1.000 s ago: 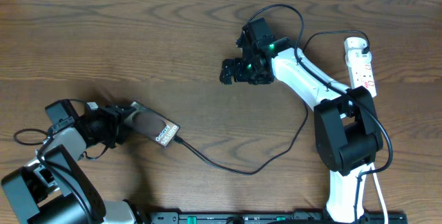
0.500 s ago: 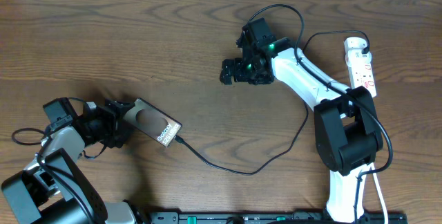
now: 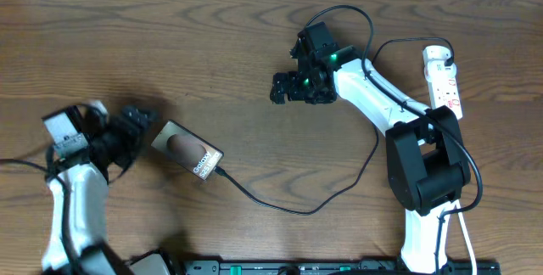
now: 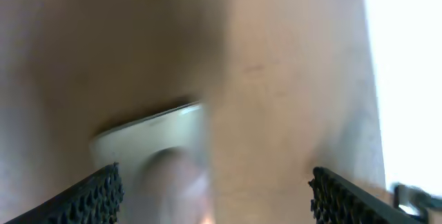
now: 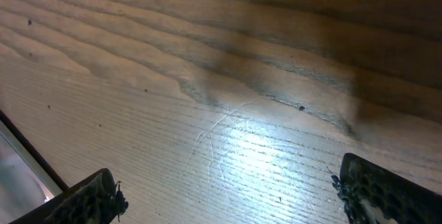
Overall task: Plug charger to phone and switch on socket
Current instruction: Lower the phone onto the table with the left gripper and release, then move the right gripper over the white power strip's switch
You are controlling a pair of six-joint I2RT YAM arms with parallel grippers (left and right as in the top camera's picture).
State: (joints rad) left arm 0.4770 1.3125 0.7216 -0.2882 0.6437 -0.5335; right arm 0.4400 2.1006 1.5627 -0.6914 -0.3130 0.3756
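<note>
**A:** So what do we reckon bites us from here? The charger (image 3: 280, 206) tip meets the phone (image 3: 188, 150) at its lower-right end. It looks plugged in, but we can't tell if it's fully seated.

**B:** Our first worry is the left gripper (image 3: 138, 123). It's well above the table near the phone's opposite end, not touching it. Its fingers (image 4: 102, 191) are spread wide with the phone well below them, and they're gripping nothing. One bump and we'd guess the phone slides on the table (image 3: 170, 37) and the tip wiggles loose.

**A:** And the charger's slack? It loops away from the phone and climbs up by the right arm.

**B:** Yep, that's our second one. The socket (image 3: 443, 78) is well apart from the phone, out past the right arm. If that arm swings over to hit the switch, it could hook the loop and drag the phone or pull the tip out. The switch itself is too small for us to make out.

**A:** Poses?

**B:** The right arm's stretched out, with the right gripper (image 3: 282, 88) hovering over bare wood, well apart from the phone. Its jaws are wide apart with nothing in them. The left arm's tucked in, wrist pointing at the phone.
</note>
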